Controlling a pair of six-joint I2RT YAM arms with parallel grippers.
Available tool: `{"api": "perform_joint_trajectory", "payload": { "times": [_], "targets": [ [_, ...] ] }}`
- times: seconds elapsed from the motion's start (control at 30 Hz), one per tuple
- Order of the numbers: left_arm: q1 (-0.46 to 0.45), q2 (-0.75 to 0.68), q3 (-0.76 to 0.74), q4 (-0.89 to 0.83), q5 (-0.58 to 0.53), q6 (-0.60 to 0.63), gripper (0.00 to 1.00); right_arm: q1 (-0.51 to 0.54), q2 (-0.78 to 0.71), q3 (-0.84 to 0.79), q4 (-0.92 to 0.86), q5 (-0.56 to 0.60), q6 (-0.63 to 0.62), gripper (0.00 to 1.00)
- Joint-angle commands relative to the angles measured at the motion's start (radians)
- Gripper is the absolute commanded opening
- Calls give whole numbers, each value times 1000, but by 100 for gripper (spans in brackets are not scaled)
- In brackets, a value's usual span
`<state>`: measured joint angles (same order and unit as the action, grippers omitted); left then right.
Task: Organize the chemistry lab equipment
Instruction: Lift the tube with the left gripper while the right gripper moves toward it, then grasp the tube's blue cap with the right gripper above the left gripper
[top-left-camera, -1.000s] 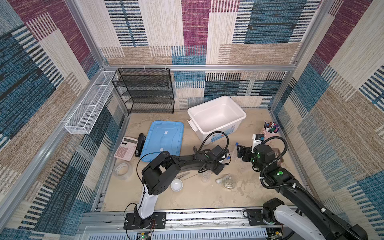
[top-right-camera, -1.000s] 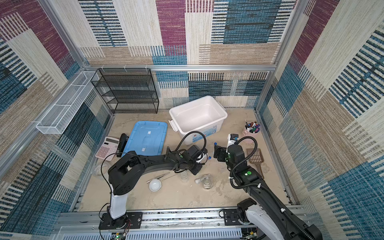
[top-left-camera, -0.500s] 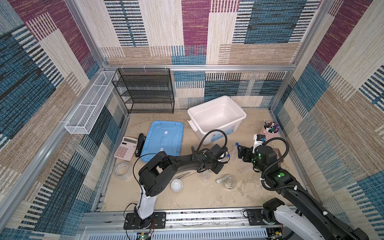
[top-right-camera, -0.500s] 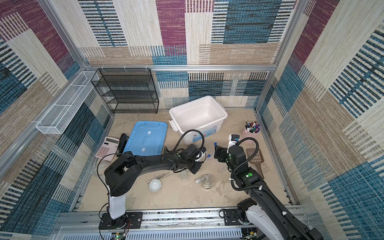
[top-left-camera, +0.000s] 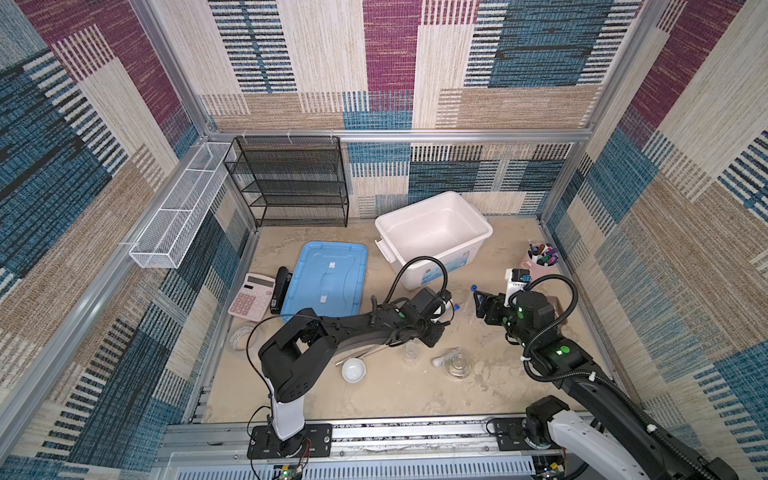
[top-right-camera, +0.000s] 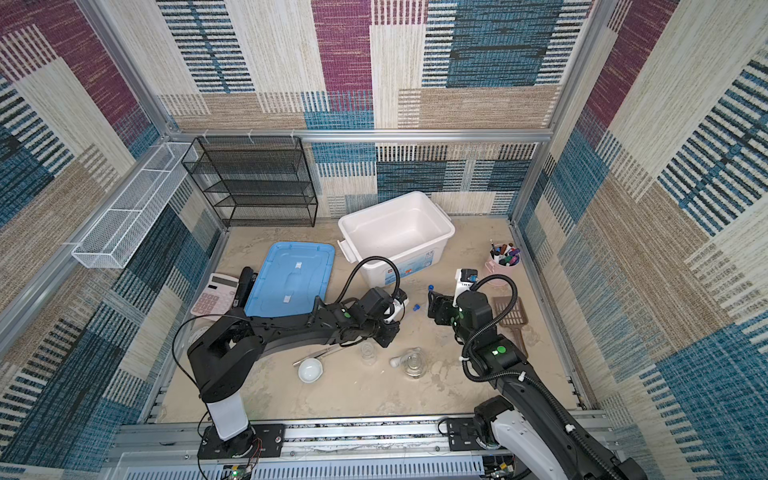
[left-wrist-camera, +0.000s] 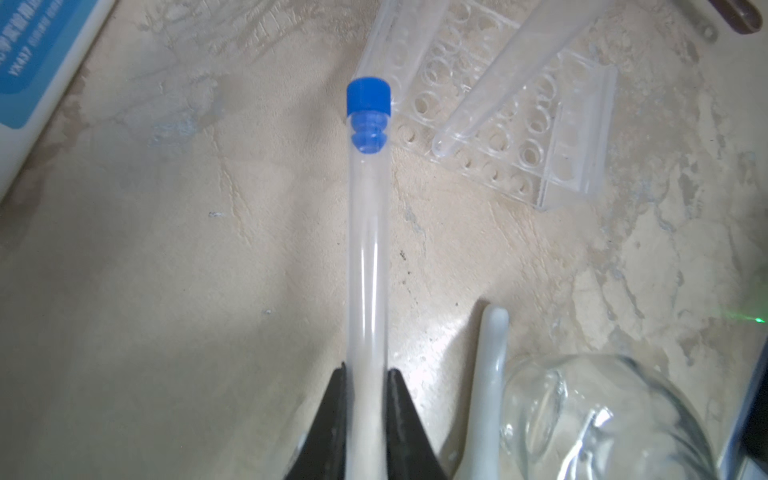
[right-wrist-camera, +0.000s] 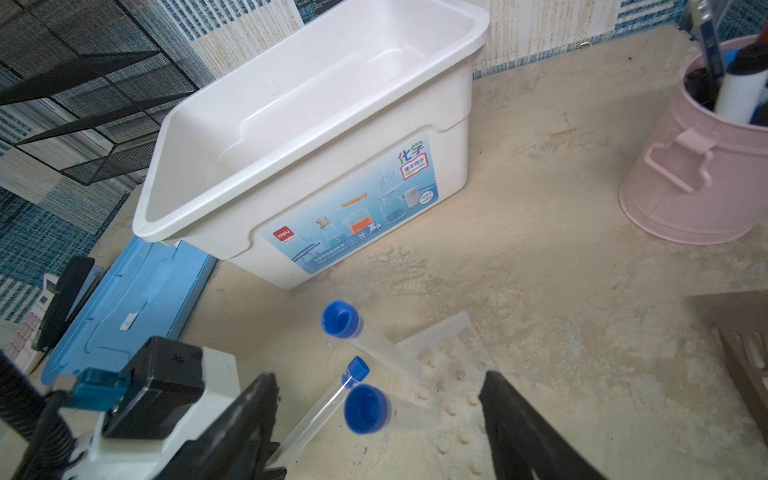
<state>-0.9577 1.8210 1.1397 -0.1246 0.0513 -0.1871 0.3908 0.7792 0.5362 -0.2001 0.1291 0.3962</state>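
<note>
In both top views a black mesh shelf rack (top-left-camera: 291, 183) stands left of centre at the back wall, with a white wire basket (top-left-camera: 183, 208) on the left wall beside it. An open white storage bin (top-left-camera: 469, 251) sits at centre. A blue lid (top-left-camera: 328, 282) lies flat to its lower left, then a black stapler (top-left-camera: 280, 289) and a pink calculator (top-left-camera: 251, 297). At mid right stands a pink cup of markers (top-left-camera: 540, 264), with a brown slotted scoop (top-right-camera: 509, 313) below it.

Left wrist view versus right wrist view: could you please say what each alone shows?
Left wrist only: the left gripper shut on a blue-capped test tube, and the glass flask. Right wrist only: the pink pen cup, the blue lid, the open right gripper. Both: that tube and the clear rack.
</note>
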Motion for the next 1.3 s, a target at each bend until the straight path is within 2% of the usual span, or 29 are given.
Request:
{"api": "perform_joint_trajectory", "payload": {
  "times": [0.0, 0.53, 0.97, 1.27],
  "targets": [
    [0, -51, -48, 94, -41, 3, 16, 0, -10, 20, 30, -42, 12, 77],
    [-2, -275, -307, 406, -107, 129, 16, -1, 91, 87, 114, -350, 20, 72],
    [-9, -342, -415, 570, -144, 167, 17, -1, 170, 97, 168, -501, 61, 62],
    [-13, -340, -433, 612, -108, 175, 16, 0, 203, 79, 232, -556, 96, 59]
  ]
}}
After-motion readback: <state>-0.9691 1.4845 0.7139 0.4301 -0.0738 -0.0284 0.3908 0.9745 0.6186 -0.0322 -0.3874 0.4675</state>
